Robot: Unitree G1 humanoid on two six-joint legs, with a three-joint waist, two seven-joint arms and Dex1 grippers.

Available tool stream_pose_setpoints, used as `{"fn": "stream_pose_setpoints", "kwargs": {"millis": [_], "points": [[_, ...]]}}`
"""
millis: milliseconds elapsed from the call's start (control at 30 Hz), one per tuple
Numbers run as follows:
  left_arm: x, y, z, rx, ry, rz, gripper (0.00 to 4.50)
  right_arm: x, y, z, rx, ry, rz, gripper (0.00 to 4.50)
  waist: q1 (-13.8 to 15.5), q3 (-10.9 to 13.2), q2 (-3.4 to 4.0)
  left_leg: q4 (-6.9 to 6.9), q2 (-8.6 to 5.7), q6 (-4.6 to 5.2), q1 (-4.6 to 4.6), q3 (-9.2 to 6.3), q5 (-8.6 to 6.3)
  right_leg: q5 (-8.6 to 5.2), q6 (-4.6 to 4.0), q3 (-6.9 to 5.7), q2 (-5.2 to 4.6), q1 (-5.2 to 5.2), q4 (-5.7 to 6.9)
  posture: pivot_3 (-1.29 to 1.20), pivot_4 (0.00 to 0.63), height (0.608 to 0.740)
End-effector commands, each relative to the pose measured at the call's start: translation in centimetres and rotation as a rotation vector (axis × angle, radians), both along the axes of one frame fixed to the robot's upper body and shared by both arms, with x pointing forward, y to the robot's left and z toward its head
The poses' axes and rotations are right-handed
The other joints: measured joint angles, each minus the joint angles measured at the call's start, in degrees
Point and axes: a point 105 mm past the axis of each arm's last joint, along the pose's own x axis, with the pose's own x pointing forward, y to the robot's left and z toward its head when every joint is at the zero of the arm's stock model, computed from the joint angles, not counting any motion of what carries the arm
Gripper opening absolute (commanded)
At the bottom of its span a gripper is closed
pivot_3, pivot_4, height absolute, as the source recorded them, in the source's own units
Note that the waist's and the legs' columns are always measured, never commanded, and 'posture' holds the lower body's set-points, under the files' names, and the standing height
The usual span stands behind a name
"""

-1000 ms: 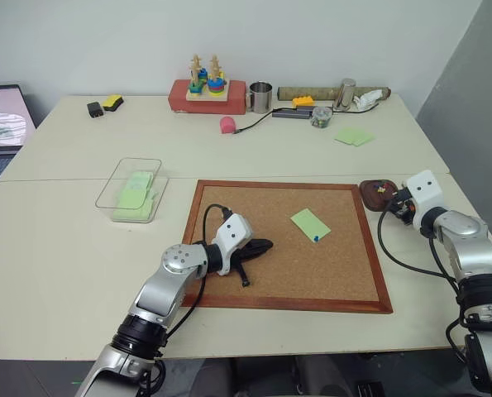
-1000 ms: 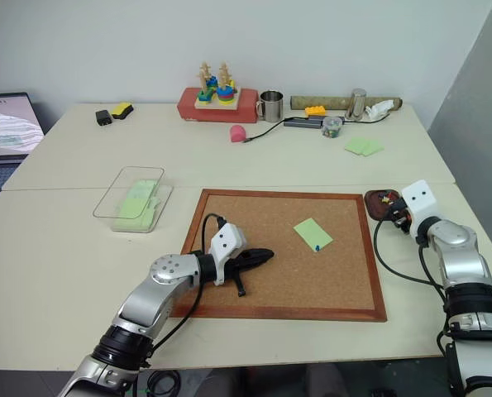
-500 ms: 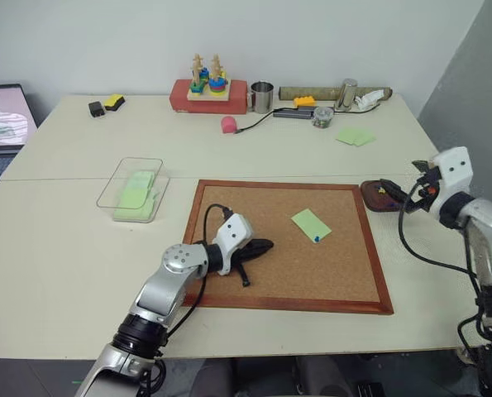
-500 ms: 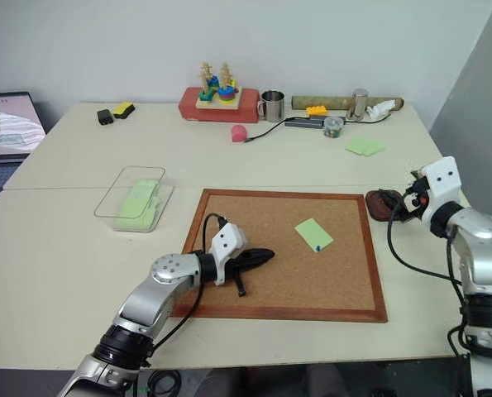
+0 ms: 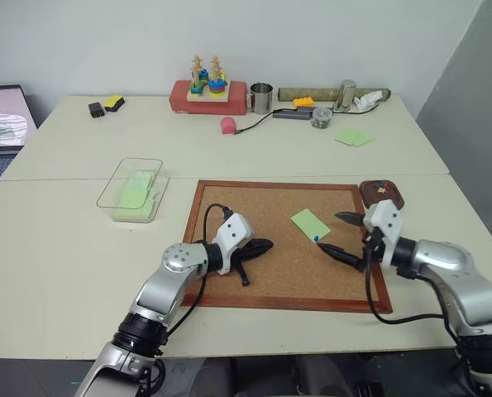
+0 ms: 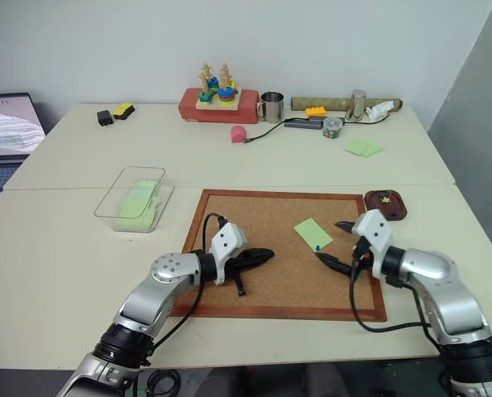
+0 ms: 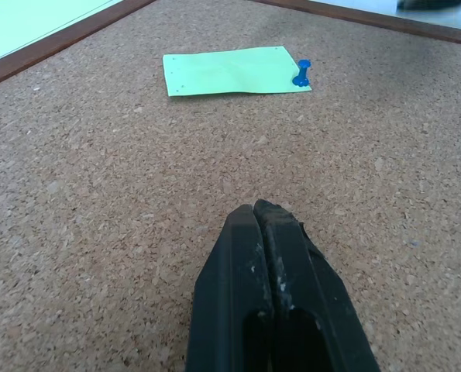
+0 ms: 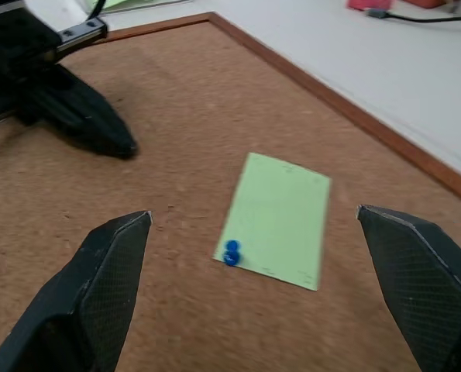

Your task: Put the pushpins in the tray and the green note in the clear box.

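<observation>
The green note (image 5: 310, 223) lies flat on the cork board (image 5: 229, 285), held by a blue pushpin (image 5: 316, 239) at its near corner. My right gripper (image 5: 330, 231) hangs open just right of the note, its fingers wide apart on either side of the note's edge. In the right wrist view the note (image 8: 284, 217) and the pin (image 8: 231, 253) sit between the fingers. My left gripper (image 5: 262, 246) hangs shut over the cork, left of the note. The dark brown tray (image 5: 392, 201) stands off the board's far right corner with tiny coloured bits inside. The clear box (image 5: 131, 189) at the left holds green paper.
A pair of overlapping green notes (image 5: 354, 136) lies at the back right. Along the far edge stand a red block with a stacking toy (image 5: 207, 93), a metal cup (image 5: 260, 96), a pink object (image 5: 227, 125) and cables. A laptop (image 5: 2, 116) sits far left.
My right gripper has left the tray and swung left onto the cork board beside the note, with its fingers spread wider. The left gripper has stayed put.
</observation>
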Motion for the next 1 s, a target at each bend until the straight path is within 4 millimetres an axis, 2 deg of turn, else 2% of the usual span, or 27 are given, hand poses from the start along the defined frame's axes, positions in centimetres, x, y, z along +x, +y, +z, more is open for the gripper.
{"fn": "stream_pose_setpoints", "kwargs": {"millis": [33, 200, 300, 533, 833, 900, 1000], "points": [[-0.5, 0.5, -2.1, 0.05, 0.071, 0.009, 0.0, 0.9, 0.5, -0.1, -0.006, -0.051, 0.01, 4.46, 0.0, 0.0, 0.0, 0.01, 0.0, 0.0, 0.0, -0.01, 0.0, 0.0, 0.0, 0.0, 0.0, 0.0, 0.0, 0.0, 0.15, 0.74], [-0.6, 0.6, -2.0, 0.052, 0.069, 0.012, 0.0, 1.4, 0.4, -0.9, -0.004, -0.05, 0.007, 4.46, 0.1, 0.0, -0.01, 0.0, 0.0, 0.0, 0.0, 0.0, 0.0, 0.03, -0.05, -0.01, 0.0, 0.0, 0.0, 0.0, 0.15, 0.74], [-0.6, 0.6, -2.0, 0.053, 0.07, 0.015, 0.0, 1.5, 0.3, -1.2, 0.011, -0.042, 0.002, 4.04, 0.1, 0.0, -0.01, -0.01, 0.01, 0.0, 0.01, -0.02, 0.0, 0.03, -0.06, -0.02, 0.0, 0.0, 0.01, 0.0, 0.15, 0.74], [-0.5, 0.7, -2.0, 0.057, 0.07, 0.013, 0.0, 1.4, 0.4, -2.1, 0.032, -0.015, -0.002, 2.46, 0.1, 0.0, -0.01, 0.0, 0.01, 0.0, 0.01, -0.03, 0.0, 0.03, -0.06, -0.02, 0.0, 0.0, 0.02, 0.0, 0.15, 0.74], [-0.5, 0.8, -2.0, 0.06, 0.068, 0.011, 0.0, 1.3, 0.1, -2.5, 0.035, 0.002, -0.011, 0.77, 0.1, 0.0, 0.0, 0.0, 0.01, 0.0, 0.01, -0.02, 0.0, 0.04, -0.06, -0.02, 0.0, 0.0, 0.02, 0.0, 0.15, 0.74], [-0.5, 0.8, -2.0, 0.06, 0.068, 0.012, 0.0, 1.3, 0.1, -2.5, 0.034, 0.002, -0.009, 0.21, 0.1, 0.0, -0.01, 0.0, 0.01, 0.0, 0.01, -0.02, 0.0, 0.03, -0.06, -0.02, 0.0, 0.0, 0.02, 0.0, 0.15, 0.74], [-0.5, 0.8, -2.0, 0.06, 0.069, 0.014, 0.0, 1.2, 0.4, -2.1, 0.038, -0.011, 0.003, 0.09, 0.1, 0.0, -0.01, 0.0, 0.01, 0.0, 0.01, -0.02, 0.0, 0.04, -0.06, -0.02, 0.0, 0.0, 0.02, 0.0, 0.15, 0.74]]}}
